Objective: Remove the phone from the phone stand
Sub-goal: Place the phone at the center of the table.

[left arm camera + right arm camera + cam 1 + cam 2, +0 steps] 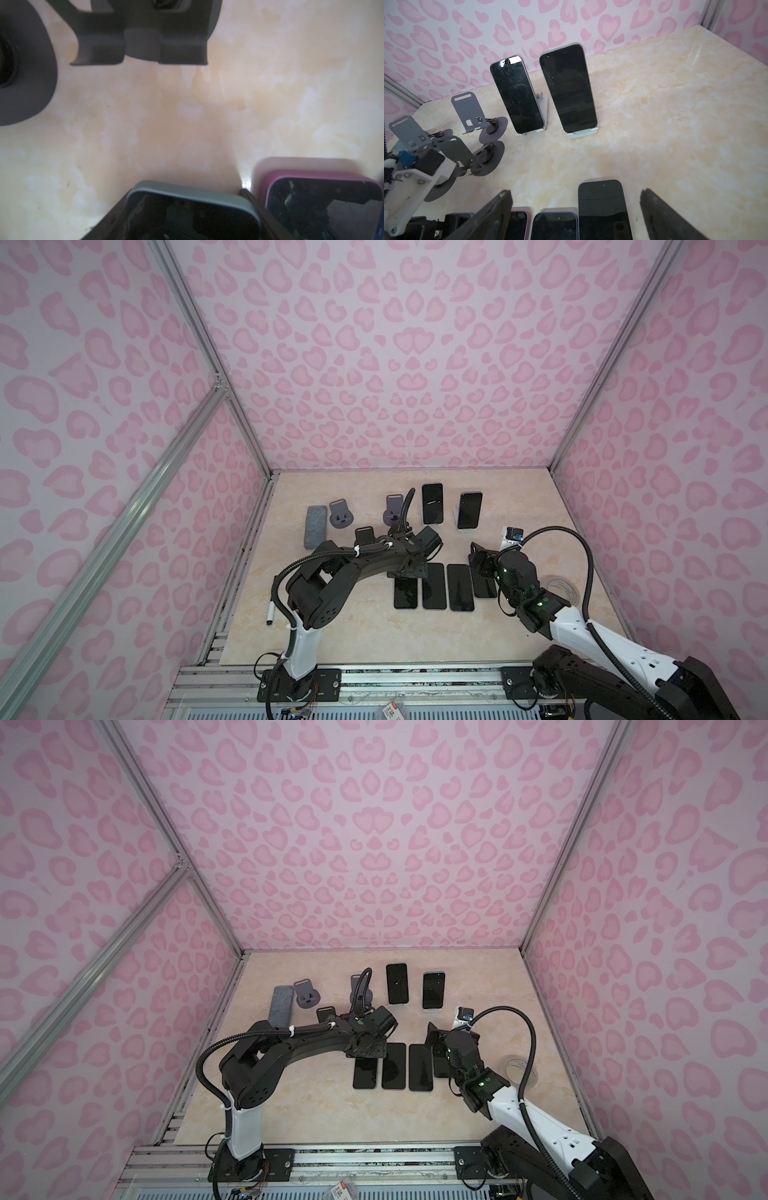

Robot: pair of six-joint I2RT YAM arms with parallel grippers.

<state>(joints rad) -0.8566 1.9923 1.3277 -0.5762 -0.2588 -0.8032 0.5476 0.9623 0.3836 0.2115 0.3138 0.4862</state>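
Two dark-screened phones lean upright on white phone stands at the back of the table: one phone (432, 504) (517, 95) on its stand (543, 116), the other phone (469, 510) (569, 87) on its stand (583, 133). My left gripper (409, 572) is low over the left end of a row of flat phones. Its fingers (261, 209) sit against both sides of a grey-cased phone (187, 205), and no gap shows. My right gripper (575, 193) (478, 562) hovers open over the row's right end, holding nothing.
Four empty grey stands (340, 516) (395, 510) (365, 535) stand at the back left beside a grey pad (316, 526). More phones lie flat mid-table, among them a pink-cased phone (322, 207) and a blue-cased phone (554, 226). A white marker (270, 612) and a tape roll (563, 591) lie near the sides.
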